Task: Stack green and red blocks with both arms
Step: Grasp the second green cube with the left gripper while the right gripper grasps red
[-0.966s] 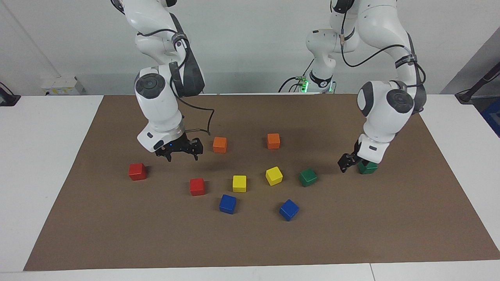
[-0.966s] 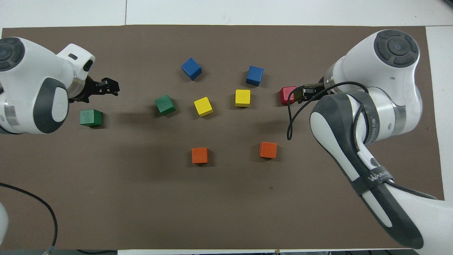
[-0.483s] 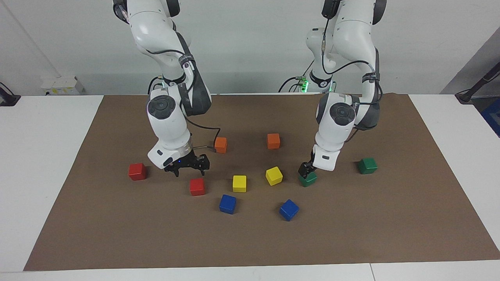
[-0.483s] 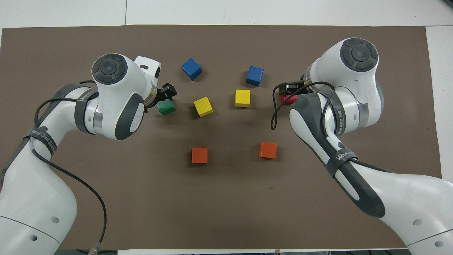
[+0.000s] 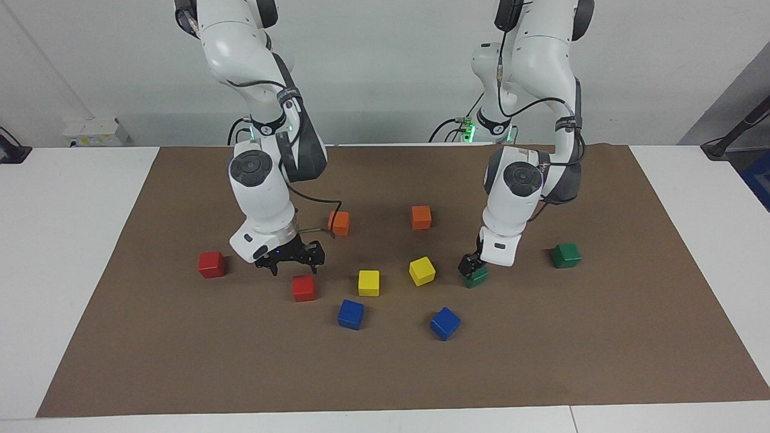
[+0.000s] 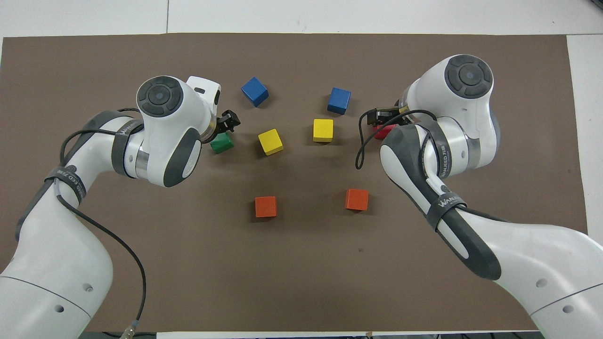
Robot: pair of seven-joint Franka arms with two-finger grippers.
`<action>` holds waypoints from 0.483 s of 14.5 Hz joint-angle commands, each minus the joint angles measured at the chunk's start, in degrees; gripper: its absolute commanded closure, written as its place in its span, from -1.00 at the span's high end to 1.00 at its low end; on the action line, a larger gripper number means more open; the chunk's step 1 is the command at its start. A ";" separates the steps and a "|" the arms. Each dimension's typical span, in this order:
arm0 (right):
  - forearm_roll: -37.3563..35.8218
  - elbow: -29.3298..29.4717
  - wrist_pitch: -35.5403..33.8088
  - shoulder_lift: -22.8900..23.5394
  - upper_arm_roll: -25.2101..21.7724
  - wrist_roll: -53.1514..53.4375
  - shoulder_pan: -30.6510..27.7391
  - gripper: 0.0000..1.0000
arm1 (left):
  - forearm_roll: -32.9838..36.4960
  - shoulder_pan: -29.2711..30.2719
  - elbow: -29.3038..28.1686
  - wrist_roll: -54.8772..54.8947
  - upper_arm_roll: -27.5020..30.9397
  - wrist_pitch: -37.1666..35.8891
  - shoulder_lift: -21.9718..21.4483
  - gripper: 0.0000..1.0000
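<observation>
White arms (image 5: pixel 264 192), grey caps, black cables (image 6: pixel 372 136)

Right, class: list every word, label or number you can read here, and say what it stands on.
"WANUEED" (last letters unsure): printed on the grey strap round the right arm.
Print on the left arm's straps: too blurred to read.
Nothing else bears text.

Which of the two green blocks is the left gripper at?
The left gripper is at the green block beside the yellow block. The other green block sits alone, toward the left arm's end.
</observation>
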 commanded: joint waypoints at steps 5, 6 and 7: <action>0.31 0.79 4.95 3.73 0.14 2.52 0.60 1.00 | 2.47 -0.34 -1.88 -1.42 0.90 5.19 1.35 0.90; 0.31 0.71 5.04 4.17 0.06 2.52 0.52 1.00 | 2.47 -0.42 -2.05 -1.51 0.90 5.19 1.35 0.73; 0.31 0.71 5.39 4.52 0.06 2.43 0.52 1.00 | 2.38 -0.42 -1.97 -2.21 0.90 4.93 1.35 0.00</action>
